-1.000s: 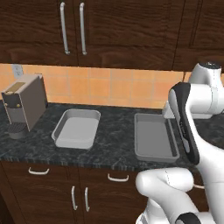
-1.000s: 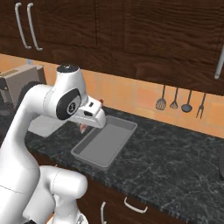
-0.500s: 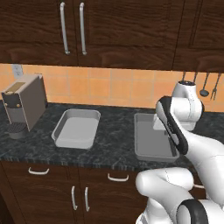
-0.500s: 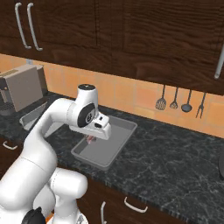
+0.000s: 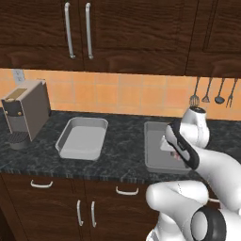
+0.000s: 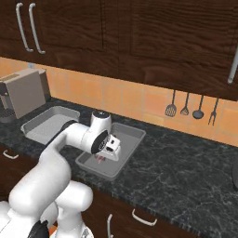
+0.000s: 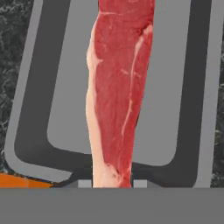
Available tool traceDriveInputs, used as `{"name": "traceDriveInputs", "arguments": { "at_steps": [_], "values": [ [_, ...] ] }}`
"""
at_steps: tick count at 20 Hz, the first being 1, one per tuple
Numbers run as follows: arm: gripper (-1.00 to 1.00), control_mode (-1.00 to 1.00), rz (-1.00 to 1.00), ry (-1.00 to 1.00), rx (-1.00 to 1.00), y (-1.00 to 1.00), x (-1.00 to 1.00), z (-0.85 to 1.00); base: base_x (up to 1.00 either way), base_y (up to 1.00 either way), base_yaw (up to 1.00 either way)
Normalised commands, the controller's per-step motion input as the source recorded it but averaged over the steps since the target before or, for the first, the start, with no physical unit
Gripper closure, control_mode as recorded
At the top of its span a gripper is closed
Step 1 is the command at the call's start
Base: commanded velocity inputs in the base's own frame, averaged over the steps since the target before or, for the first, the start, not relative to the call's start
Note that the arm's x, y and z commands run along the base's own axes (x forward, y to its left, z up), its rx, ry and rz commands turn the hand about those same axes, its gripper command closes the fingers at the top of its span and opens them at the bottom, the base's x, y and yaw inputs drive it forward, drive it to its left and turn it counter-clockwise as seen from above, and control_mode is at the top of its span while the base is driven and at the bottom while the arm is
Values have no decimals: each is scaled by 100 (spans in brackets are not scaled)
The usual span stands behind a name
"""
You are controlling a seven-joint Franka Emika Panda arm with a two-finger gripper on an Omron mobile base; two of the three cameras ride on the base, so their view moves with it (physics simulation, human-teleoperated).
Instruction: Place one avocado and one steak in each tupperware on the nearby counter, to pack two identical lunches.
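Note:
My gripper (image 7: 112, 181) is shut on the steak (image 7: 118, 87), a long red slab with a pale fat edge that hangs down from the fingers. It hangs over the floor of the right tupperware (image 7: 65, 96), a light-grey tray on the speckled counter (image 5: 122, 141). In the base views the gripper (image 6: 105, 155) is low inside that tupperware (image 6: 132, 135), and a bit of red steak (image 6: 100, 158) shows under the hand. The left tupperware (image 5: 82, 138) holds nothing. The avocado is out of view.
A grey coffee machine (image 5: 26, 113) stands at the counter's left end. Kitchen utensils (image 5: 212, 94) hang on the tiled wall at the right. Dark wooden cabinets hang above the counter and stand below it.
The arm has swung down from above the counter into the right tupperware, carrying the steak. The trays and the base have not moved.

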Motion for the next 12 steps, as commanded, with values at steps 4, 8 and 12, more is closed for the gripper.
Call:
{"name": "traceDriveInputs", "arguments": {
  "at_steps": [4,8,12],
  "values": [
    [100,-100,0,4,0,0,41,-43,0,0,0],
    [100,-100,0,0,0,0,44,-29,0,0,0],
    [100,-100,0,0,0,-2,46,-15,0,0,0]
  ]
}}
